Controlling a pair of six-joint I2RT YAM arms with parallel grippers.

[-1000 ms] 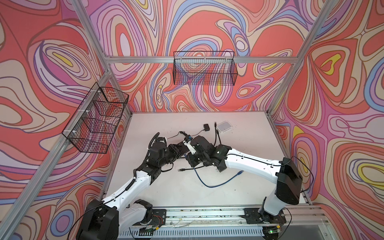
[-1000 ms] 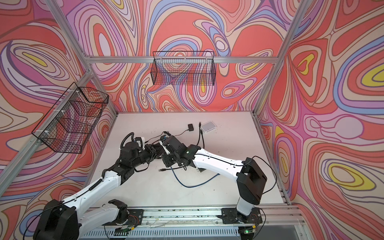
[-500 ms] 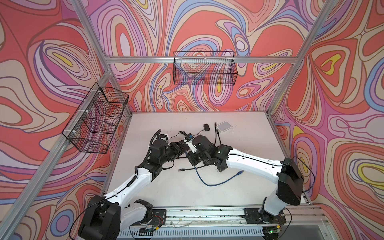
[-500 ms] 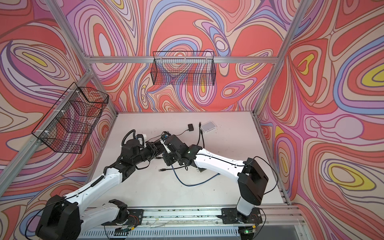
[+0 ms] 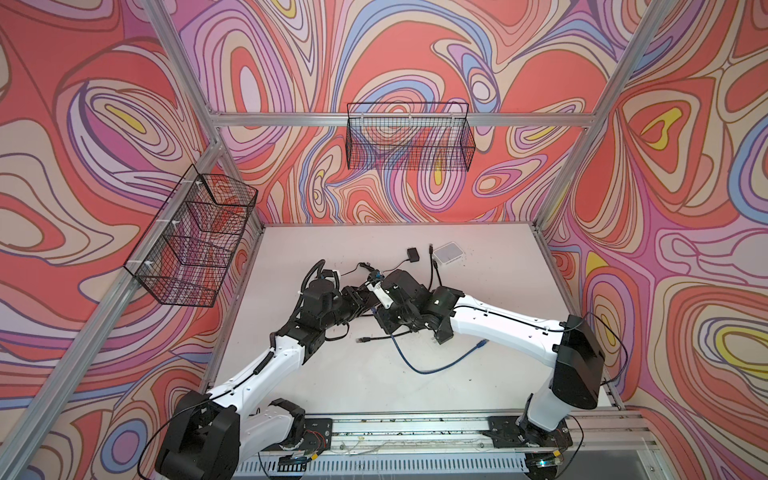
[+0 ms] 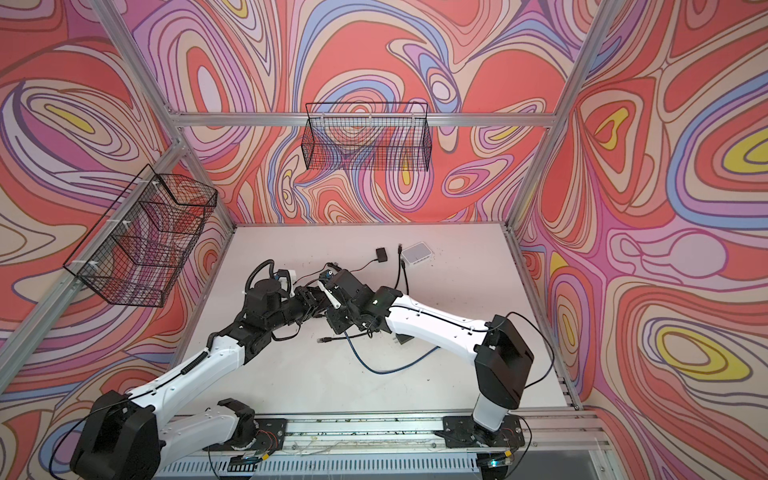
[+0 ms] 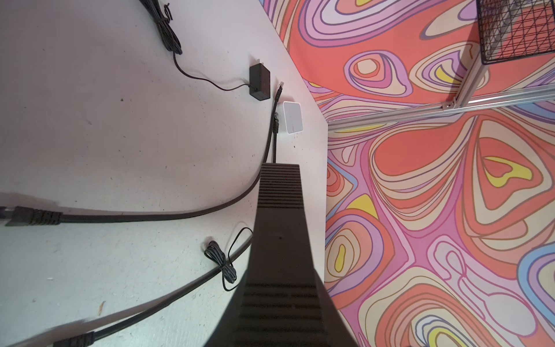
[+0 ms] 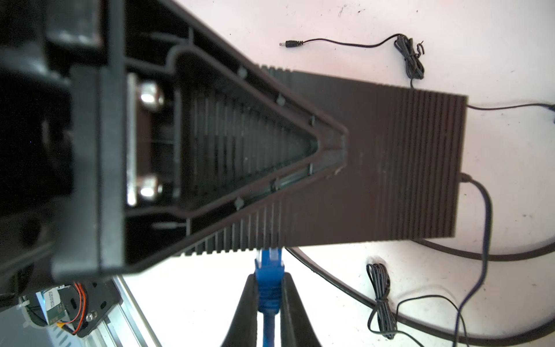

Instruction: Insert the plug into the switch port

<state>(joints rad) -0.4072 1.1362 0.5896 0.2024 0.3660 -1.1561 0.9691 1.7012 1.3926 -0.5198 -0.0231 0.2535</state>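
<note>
One plug (image 8: 268, 264) is pinched by the right gripper; it could be knocked crooked against the left gripper.

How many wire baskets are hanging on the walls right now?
2. The back basket hangs from the rear wall rail, centred; the side basket hangs from the left wall rail. Both show in both top views; none seems hidden.
</note>
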